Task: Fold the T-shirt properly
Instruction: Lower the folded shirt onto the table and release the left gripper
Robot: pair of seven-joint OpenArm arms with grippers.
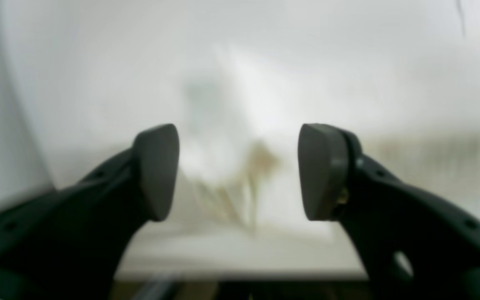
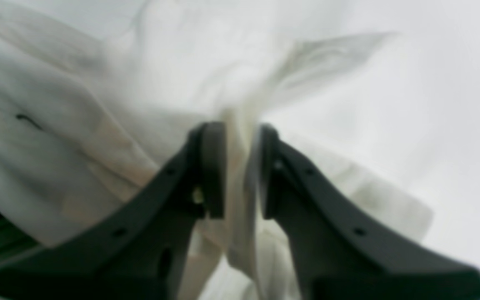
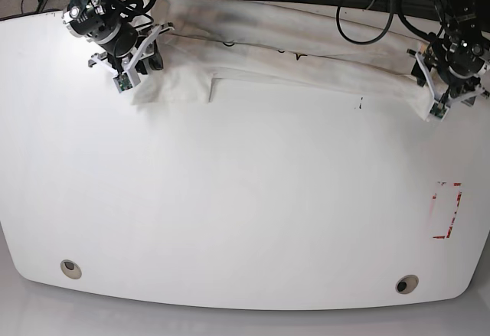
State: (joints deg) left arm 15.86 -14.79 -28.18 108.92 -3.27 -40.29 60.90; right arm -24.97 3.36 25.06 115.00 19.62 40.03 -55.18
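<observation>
The white T-shirt (image 3: 306, 64) lies stretched in a long band along the table's far edge. A little of its black neck marking shows near the middle. At the band's left end in the base view, my right gripper (image 3: 134, 72) closes on the cloth. Its wrist view shows the right gripper (image 2: 242, 166) closing on a bunched fold of the T-shirt (image 2: 77, 137). At the band's other end my left gripper (image 3: 438, 100) stands over the cloth's corner. In the blurred left wrist view the left gripper (image 1: 238, 166) is open with nothing between its pads, and the T-shirt (image 1: 231, 125) lies beyond.
The white table (image 3: 245, 198) spreads out in front of the shirt. A red outlined rectangle (image 3: 446, 210) is marked near its right edge. Two round holes (image 3: 70, 269) (image 3: 406, 284) sit by the front edge. Black cables (image 3: 367, 14) hang behind the far edge.
</observation>
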